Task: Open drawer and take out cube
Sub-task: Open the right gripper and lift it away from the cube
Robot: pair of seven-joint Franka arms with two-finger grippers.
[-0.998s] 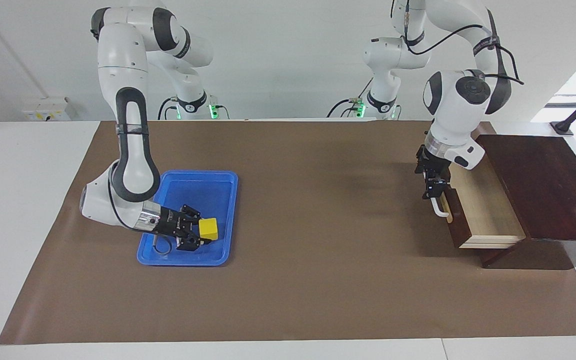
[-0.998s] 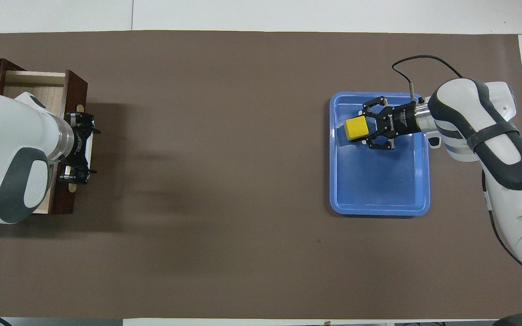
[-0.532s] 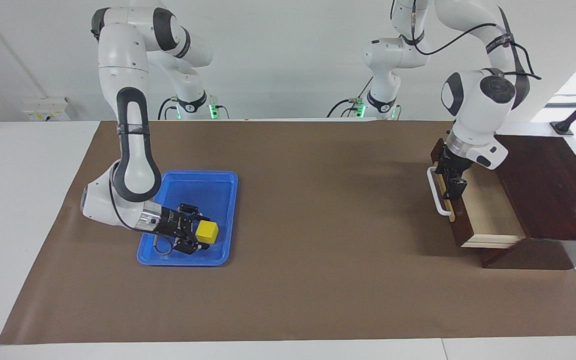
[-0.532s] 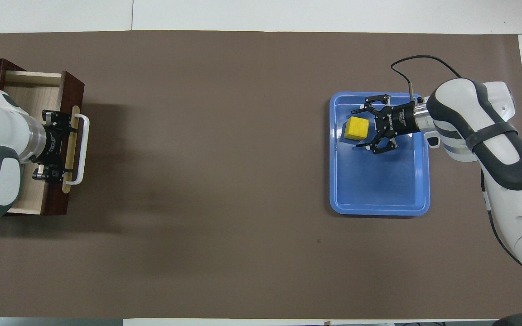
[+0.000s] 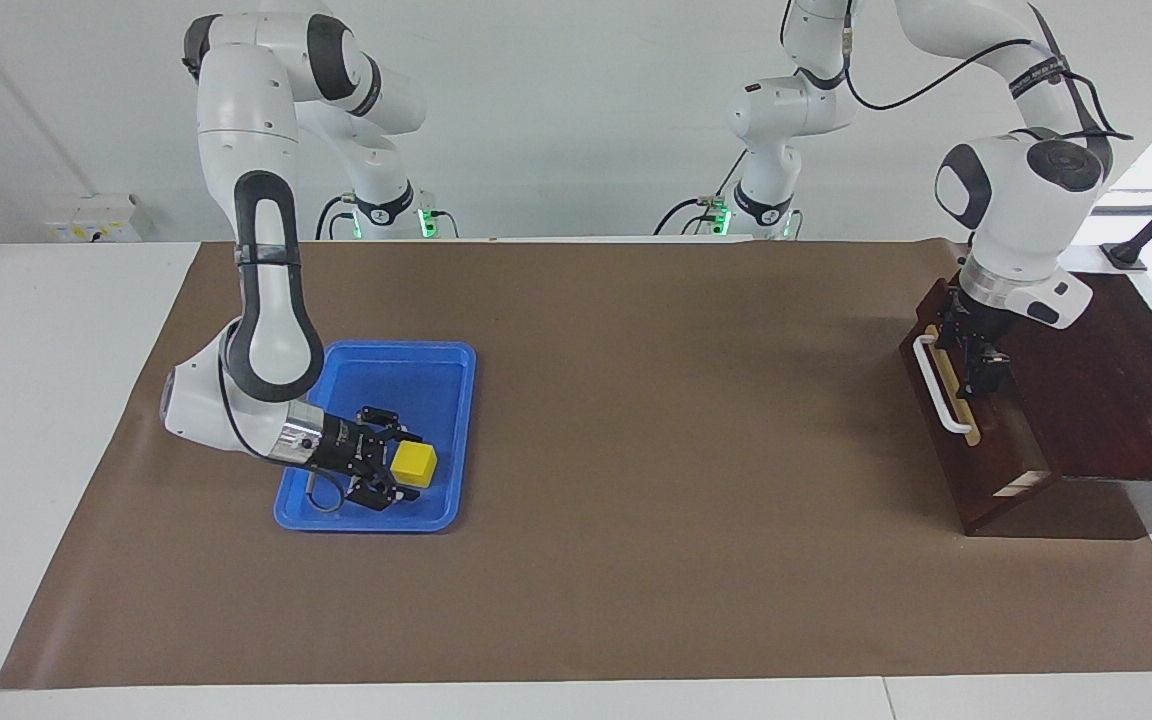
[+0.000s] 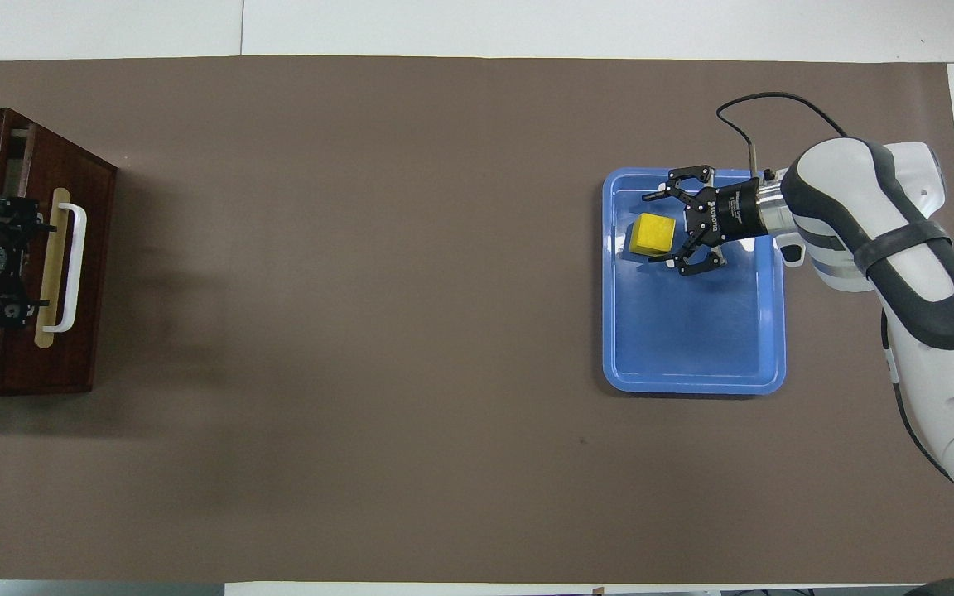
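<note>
Risk: left gripper (image 5: pixel 976 368) sits spread at the drawer (image 5: pixel 976 450) front just beside the handle (image 5: pixel 939 385); drawer looks nearly shut, could get knocked. Right gripper (image 5: pixel 388 470) spread, low in the blue tray (image 5: pixel 356 520), may nudge the cube (image 5: pixel 413 463). Cube: small yellow block lying free in tray toward the right arm's end

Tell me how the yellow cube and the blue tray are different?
The cube is yellow and blocky; the tray is blue, flat and shallow. The cube is much smaller than the tray. The cube lies in the tray, while the tray lies on the brown mat. Both sit toward the right arm's end of the table.
</note>
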